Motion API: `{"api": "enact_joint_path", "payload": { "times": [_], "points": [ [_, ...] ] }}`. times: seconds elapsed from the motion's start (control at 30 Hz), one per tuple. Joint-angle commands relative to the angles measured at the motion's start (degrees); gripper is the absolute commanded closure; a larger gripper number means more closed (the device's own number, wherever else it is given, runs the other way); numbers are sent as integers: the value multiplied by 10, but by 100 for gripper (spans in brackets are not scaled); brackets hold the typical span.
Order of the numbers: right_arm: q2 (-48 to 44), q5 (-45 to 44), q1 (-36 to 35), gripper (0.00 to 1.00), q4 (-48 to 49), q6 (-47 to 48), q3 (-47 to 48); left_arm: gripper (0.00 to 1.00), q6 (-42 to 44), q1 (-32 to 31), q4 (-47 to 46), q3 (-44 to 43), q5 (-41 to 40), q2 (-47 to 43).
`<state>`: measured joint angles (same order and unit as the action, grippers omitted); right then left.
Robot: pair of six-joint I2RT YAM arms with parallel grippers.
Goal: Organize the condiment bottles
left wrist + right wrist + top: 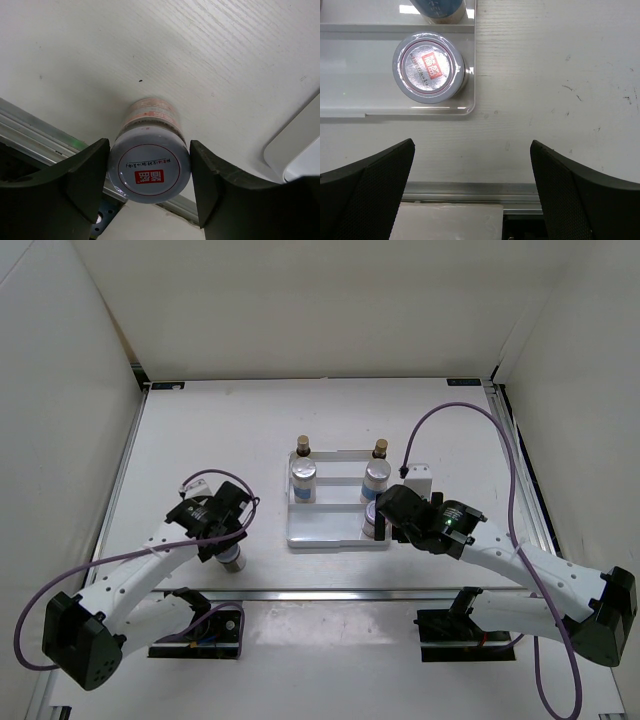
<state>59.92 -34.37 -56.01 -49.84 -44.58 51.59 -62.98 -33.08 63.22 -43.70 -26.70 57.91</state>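
Condiment bottles (303, 480): five at the tray (325, 528), one outside it

We count six bottles, in three pairs. Seen from overhead, two slim brown bottles (302, 447) with tan caps stand along the tray's 12 o'clock edge, one toward 11 o'clock and one toward 1 o'clock. Little more than their caps shows, so we cannot tell whether they sit inside the rim. Just on the 6 o'clock side of each is one of two whitish cylinders (376, 478) with silver lids, both inside the single white tray.

Two squat red-marked jars complete the count. The tray jar (429, 67) stands upright in the tray's 5 o'clock corner. The counter jar (149, 175) stands upright on the counter (200, 440), well apart from the tray, at about 8 o'clock from it.

We see two grippers. The left gripper (228, 543) is partly closed around the counter jar, and its two fingers (85, 175) touch opposite sides of the lid. The jar's base rests on the counter. The right gripper (472, 145) hangs above bare counter at the tray's 5 o'clock corner. Its jaws are spread wide with nothing between them, and the tray jar lies at 11 o'clock in its wrist view.
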Motion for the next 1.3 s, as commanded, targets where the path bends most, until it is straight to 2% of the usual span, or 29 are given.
{"api": "enact_joint_path", "payload": {
  "times": [0.0, 0.13, 0.17, 0.33, 0.83, 1.1, 1.27],
  "points": [
    [-10, -16, -3, 0, 0, -10, -1, 48, 0, 8, -19, 7, 21, -9],
    [-16, -21, -3, 0, -5, -10, -1, 61, 11, 14, -24, 7, 26, -9],
    [-16, -21, -3, 0, -5, -10, -1, 68, 11, 19, -24, 7, 26, -14],
    [-16, -21, -3, 0, -5, -10, -1, 89, 22, 19, -24, -3, 26, -14],
    [-16, -21, -3, 0, -5, -15, -1, 89, 66, 19, -13, -93, 8, -25],
    [-16, -21, -3, 0, -5, -27, -11, 89, 71, -74, -7, -179, -34, 2],
    [-16, -21, -3, 0, -5, -27, -11, 89, 71, -169, -15, -269, -54, 112]
  ]
}}
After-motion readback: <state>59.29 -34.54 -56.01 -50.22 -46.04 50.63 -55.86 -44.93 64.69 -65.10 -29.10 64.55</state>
